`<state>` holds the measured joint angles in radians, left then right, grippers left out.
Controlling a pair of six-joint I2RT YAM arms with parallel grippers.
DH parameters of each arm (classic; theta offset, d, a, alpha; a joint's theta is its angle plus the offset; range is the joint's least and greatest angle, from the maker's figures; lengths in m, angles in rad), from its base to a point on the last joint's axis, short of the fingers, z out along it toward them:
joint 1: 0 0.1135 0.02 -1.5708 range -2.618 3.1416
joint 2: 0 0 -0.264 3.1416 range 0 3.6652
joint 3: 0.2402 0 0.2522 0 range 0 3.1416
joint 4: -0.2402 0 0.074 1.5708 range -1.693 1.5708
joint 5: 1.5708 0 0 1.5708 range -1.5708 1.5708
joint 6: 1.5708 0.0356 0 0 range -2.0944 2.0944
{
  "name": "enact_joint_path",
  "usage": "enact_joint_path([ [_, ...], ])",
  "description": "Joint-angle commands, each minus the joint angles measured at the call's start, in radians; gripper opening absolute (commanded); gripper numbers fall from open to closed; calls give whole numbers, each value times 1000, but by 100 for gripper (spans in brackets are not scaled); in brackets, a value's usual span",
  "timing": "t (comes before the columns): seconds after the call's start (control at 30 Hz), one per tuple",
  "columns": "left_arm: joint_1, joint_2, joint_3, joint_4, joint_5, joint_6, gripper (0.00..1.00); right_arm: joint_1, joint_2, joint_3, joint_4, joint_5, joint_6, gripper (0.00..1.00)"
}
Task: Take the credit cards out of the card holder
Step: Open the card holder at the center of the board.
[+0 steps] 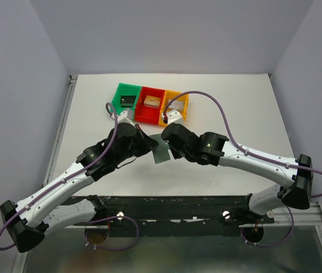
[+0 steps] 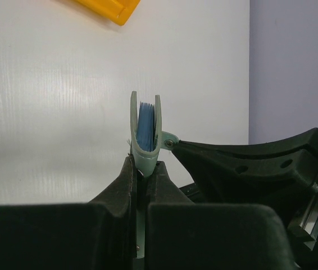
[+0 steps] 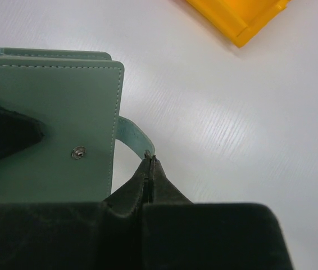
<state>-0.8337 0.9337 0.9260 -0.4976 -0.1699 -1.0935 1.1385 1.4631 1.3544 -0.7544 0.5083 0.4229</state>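
Note:
The grey-green card holder [image 1: 161, 149] is held between both grippers at the table's middle. In the left wrist view it stands edge-on [image 2: 145, 147], with pale blue inner pockets [image 2: 146, 126] showing between its covers. My left gripper [image 2: 139, 171] is shut on its lower edge. In the right wrist view its flat cover [image 3: 52, 124] with a snap stud fills the left side. My right gripper [image 3: 149, 160] is shut on the closing tab [image 3: 133, 135], pulled away from the cover. No loose credit cards show.
Green [image 1: 126, 98], red [image 1: 151, 103] and orange [image 1: 175, 106] bins stand in a row just behind the grippers, each with a small piece inside. The orange bin's corner shows in both wrist views [image 2: 111, 8] [image 3: 243, 19]. White table lies all around.

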Motion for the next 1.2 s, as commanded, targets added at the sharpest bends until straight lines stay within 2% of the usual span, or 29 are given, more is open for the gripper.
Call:
enact_joint_path([
  [0.0,-5,-50,2,4,-57,9,0,-20,-53,-30,-37,50,22,0],
  [0.1,-1,-94,-44,49,-77,62,0,-43,-113,-61,-30,45,25,0],
  [0.17,4,-131,-102,137,-68,125,0,-46,-174,-101,12,41,14,2],
  [0.3,34,-191,-235,381,71,282,0,-46,-325,-201,186,-10,-59,21],
  [0.37,59,-205,-269,453,139,319,0,-48,-384,-253,289,-104,-116,38],
  [0.4,73,-208,-276,470,170,333,0,-48,-409,-261,314,-152,-115,43],
  [0.57,178,-197,-273,517,424,376,0,-51,-463,-251,407,-570,-118,43],
  [0.67,244,-190,-311,660,604,370,0,-52,-417,-226,409,-671,-104,42],
  [0.73,271,-190,-335,755,697,348,0,-51,-385,-222,405,-700,-105,42],
  [0.93,309,-182,-346,869,862,331,0,-69,-405,-274,434,-679,-104,40],
  [1.17,354,-151,-369,1068,1038,236,0,-163,-478,-337,446,-709,-84,36],
])
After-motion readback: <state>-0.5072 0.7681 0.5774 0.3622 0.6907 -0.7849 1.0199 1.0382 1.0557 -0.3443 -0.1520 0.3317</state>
